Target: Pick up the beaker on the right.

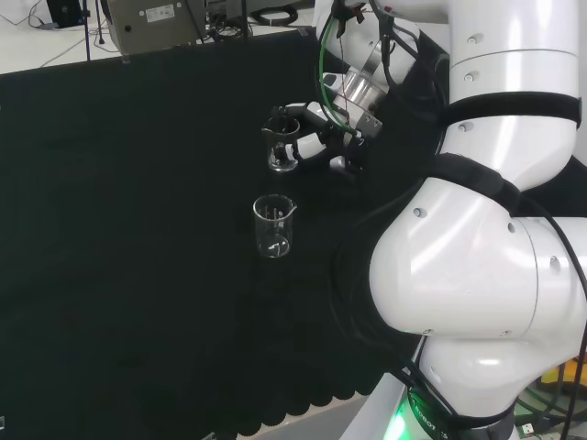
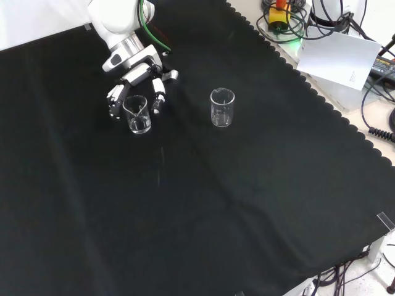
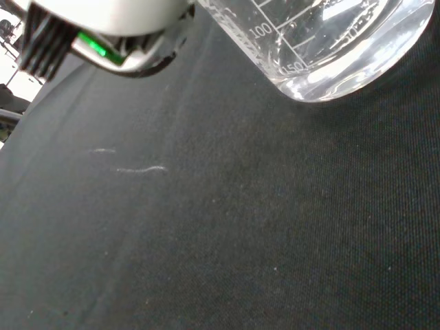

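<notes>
Two small clear glass beakers with printed graduation marks are seen on the desk point(image 2: 259, 203), which is covered with black cloth. In the front view one beaker point(image 2: 137, 115) is found in the upper left of the frame, and the second clear glass beaker point(image 2: 222, 107) stands well apart, near the upper middle. In the head view the first point(image 1: 282, 151) sits above the second point(image 1: 273, 226), near the frame's centre.

The black and white hand point(image 2: 137, 77) is placed around the upper-left beaker in the front view: its fingers point(image 2: 115, 98) are curled down on either side of the glass, so the beaker is enclosed between them. The fingers appear to be closing on or already touching the wall, though contact cannot be confirmed on the clear glass. The beaker is judged to be resting on the cloth, upright, since its base point(image 3: 330, 75) is seen against the fabric in the wrist view.

This straddling pose is judged to be chosen so that the wall is gripped from opposite sides below the rim, which keeps the vessel level for the lift. The other beaker is left untouched.
</notes>
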Available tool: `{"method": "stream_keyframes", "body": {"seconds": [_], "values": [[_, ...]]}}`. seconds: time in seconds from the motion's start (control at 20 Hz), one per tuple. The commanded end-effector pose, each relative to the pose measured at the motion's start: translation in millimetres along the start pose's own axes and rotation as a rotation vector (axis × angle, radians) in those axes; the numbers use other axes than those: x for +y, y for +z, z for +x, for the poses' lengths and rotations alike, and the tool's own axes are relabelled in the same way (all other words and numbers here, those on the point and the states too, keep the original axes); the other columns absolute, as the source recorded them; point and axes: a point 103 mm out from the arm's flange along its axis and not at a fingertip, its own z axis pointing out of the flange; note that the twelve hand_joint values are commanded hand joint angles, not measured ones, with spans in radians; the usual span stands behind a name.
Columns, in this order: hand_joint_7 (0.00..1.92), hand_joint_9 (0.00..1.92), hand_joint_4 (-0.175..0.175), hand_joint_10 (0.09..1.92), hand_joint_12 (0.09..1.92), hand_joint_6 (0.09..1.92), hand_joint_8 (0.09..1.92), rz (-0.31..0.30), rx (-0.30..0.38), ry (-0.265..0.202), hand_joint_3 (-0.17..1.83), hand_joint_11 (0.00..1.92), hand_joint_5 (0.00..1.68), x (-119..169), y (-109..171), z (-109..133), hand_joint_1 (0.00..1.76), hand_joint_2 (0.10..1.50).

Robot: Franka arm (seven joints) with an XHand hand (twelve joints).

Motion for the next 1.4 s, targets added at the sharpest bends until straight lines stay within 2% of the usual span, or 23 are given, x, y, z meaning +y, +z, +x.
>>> {"method": "stream_keyframes", "body": {"seconds": [0.05,0.45,0.75,1.0,1.25,1.4], "values": [[0.30,0.49,-0.031,0.63,1.37,0.09,0.74,-0.017,0.017,0.014,0.67,0.13,0.50,0.0,2.6,-3.4,0.88,0.49],[0.32,0.49,-0.032,0.62,1.36,0.09,0.74,-0.023,0.037,-0.022,0.64,0.14,0.51,6.7,6.8,5.6,0.88,0.51],[0.32,0.48,-0.031,0.61,1.36,0.09,0.74,-0.058,0.092,-0.012,0.63,0.15,0.52,6.9,7.5,2.4,0.87,0.51],[0.36,0.50,-0.032,0.60,1.33,0.14,0.72,-0.067,0.099,-0.011,0.61,0.20,0.56,7.0,7.9,1.8,0.90,0.52],[0.40,0.55,-0.031,0.57,1.31,0.56,0.71,-0.059,0.092,-0.015,0.61,0.23,0.43,8.0,10.0,3.4,0.96,0.53],[0.40,0.55,-0.030,0.57,1.32,0.65,0.71,-0.057,0.090,-0.011,0.61,0.24,0.40,9.2,11.1,3.6,0.97,0.53]]}}
